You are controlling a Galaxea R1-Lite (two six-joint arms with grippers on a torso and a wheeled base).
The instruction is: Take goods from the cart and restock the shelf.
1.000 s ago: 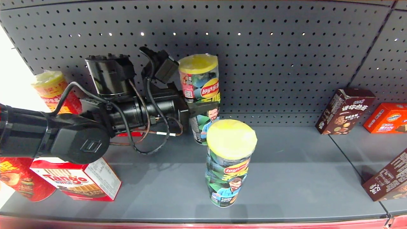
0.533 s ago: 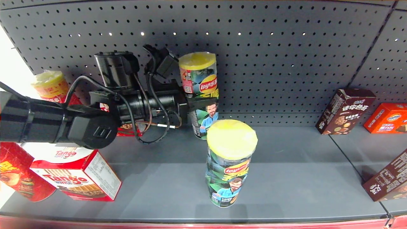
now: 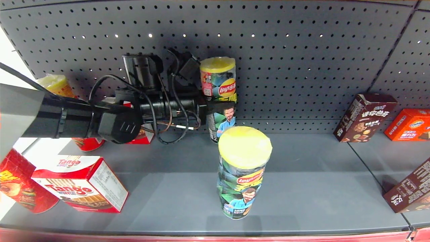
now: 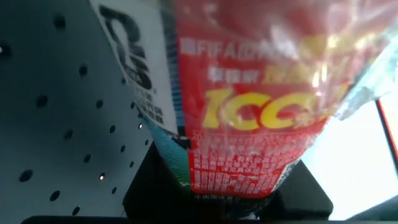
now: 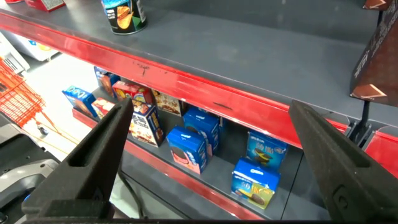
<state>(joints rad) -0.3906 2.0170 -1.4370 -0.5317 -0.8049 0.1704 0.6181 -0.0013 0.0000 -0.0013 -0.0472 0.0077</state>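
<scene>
Restocking at the back row: the left gripper [image 3: 217, 112] clamps the held chip can [image 3: 219, 89] around its middle. The can stands upright at upper centre of the head view, close to the pegboard back panel [image 3: 302, 67] and directly behind a second chip can [image 3: 244, 171] at centre frame. Whether the held can's base touches the shelf [image 3: 319, 188] cannot be told.

The step in hand appears to be setting the can down. It likely calls for a straight, level lowering until the base sits flat. The fingers should then part gently so the tall can does not tip against its neighbour.

The arm's way out looks best toward the left of the frame, passing above the wafer box [image 3: 80, 188] at lower left. Open deck lies right of centre, up to the brown box [image 3: 364, 117] at upper right. The right gripper [image 5: 211, 109] hangs spread wide and empty out in front of the shelf's red front edge [image 5: 249, 93].
</scene>
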